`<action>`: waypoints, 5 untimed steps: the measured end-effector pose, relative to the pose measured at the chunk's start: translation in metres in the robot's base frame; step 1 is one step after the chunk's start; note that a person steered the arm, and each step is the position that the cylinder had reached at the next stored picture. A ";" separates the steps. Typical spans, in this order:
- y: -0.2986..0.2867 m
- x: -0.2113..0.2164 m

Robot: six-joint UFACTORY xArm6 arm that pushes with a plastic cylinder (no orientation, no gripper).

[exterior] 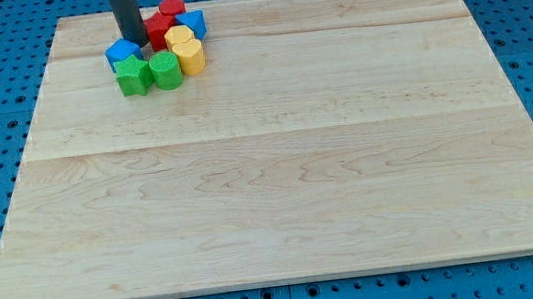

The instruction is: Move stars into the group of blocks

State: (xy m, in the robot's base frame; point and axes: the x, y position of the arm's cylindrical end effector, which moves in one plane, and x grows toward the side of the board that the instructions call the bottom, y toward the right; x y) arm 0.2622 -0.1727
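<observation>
Camera view gave you no writing to read. The rod stood upright at the view's top left; my tip (135, 42), holding nothing, touched the blue block (122, 53). Beside it clustered a green star (132, 76), green block (166, 70), yellow blocks (185, 51), red blocks (164, 20) and another blue (193, 23) on the wooden board (289, 167).

Bright, even light falls from overhead on the pale wooden worktop (279, 168), with no glare. Small soft shadows hug the blocks. Focus is slightly soft overall, and edges show little distortion.
</observation>
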 end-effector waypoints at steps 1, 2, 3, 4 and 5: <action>-0.059 0.003; -0.066 0.048; -0.061 0.075; -0.039 0.073; -0.011 0.070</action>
State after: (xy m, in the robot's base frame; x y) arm 0.3318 -0.1841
